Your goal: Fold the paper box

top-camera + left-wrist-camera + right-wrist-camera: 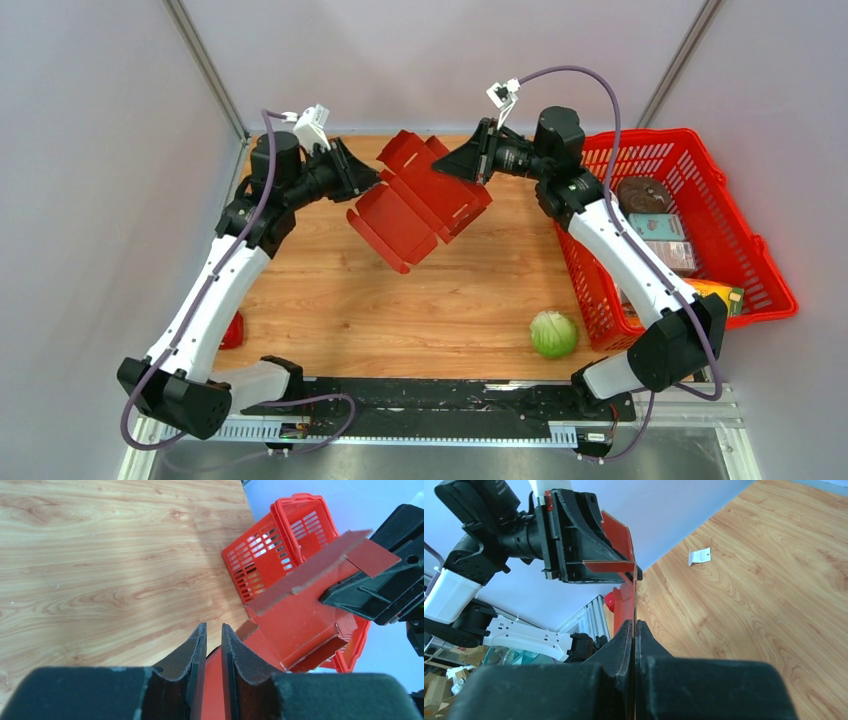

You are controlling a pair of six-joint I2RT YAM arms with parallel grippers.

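Note:
The dark red paper box [420,205] hangs in the air over the back middle of the table, partly folded, with its flaps sticking out. My left gripper [368,180] is nearly shut at its left edge. In the left wrist view the fingers [213,626] stand a narrow gap apart with red card [300,615] between them. My right gripper [465,160] is shut on the box's upper right panel. In the right wrist view the fingers [634,621] pinch a thin card edge [624,600]. The far flaps are hidden.
A bright red mesh basket [650,155] with several packages stands at the right, also in the left wrist view [270,545]. A green cabbage [553,333] lies near the front. A small red pepper [233,330] sits at the left edge. A white scrap [699,556] lies on the wood.

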